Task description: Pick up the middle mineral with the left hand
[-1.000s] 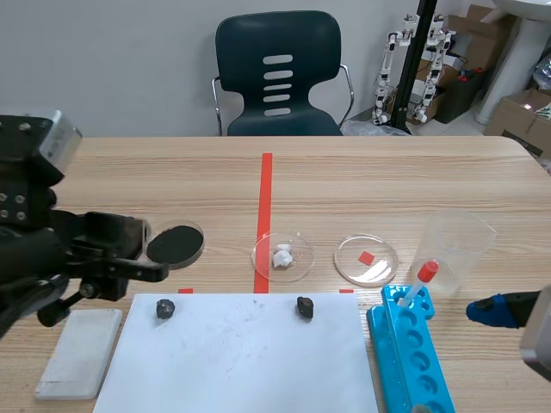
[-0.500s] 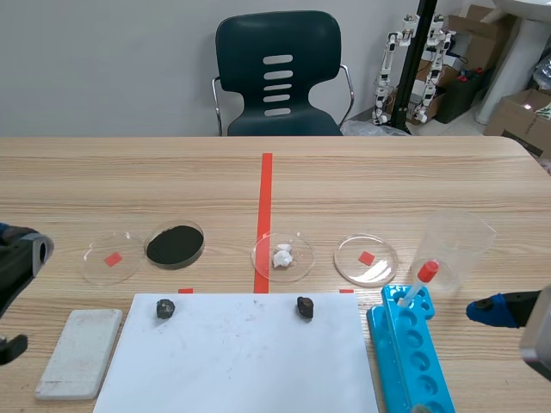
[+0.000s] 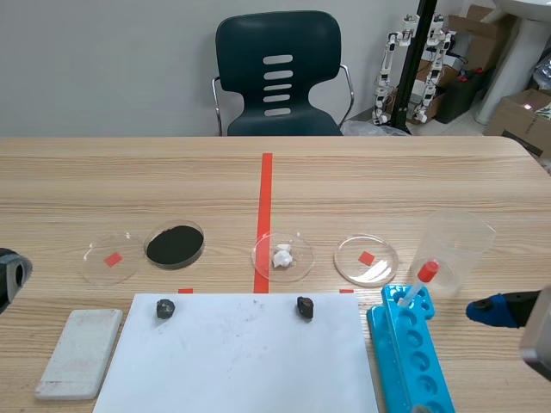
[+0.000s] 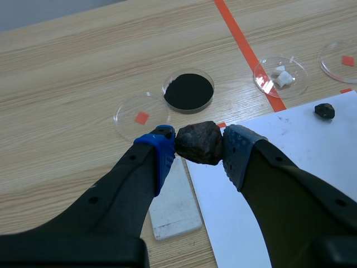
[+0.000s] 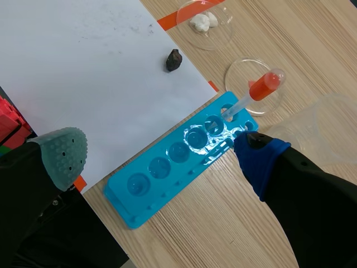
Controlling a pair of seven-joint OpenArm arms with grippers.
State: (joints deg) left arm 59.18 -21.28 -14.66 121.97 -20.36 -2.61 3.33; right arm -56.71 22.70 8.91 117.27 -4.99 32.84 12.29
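My left gripper [image 4: 199, 144] is shut on a dark brown mineral [image 4: 198, 142], held in the air to the left of the white paper [image 4: 290, 184]. In the scene view only a sliver of the left arm [image 3: 9, 274] shows at the edge. Two small dark minerals lie on the paper's far edge, one at the left [image 3: 165, 308] and one toward the right [image 3: 305, 307], the second also showing as a dark lump [image 4: 324, 110] in the left wrist view. My right gripper [image 5: 162, 156] stands open over the blue rack [image 5: 184, 162].
Beyond the paper stands a row of dishes: one with a red mark [image 3: 112, 257], black powder [image 3: 175, 245], white chunks [image 3: 282, 255], another with a red mark [image 3: 366, 259]. A clear beaker [image 3: 456, 249], a red-bulbed dropper [image 3: 422, 280] and a white slab [image 3: 82, 351] flank the paper.
The left arm has drawn back to the left, almost out of the scene view, uncovering the leftmost dish. The right arm and both minerals on the paper have stayed put.
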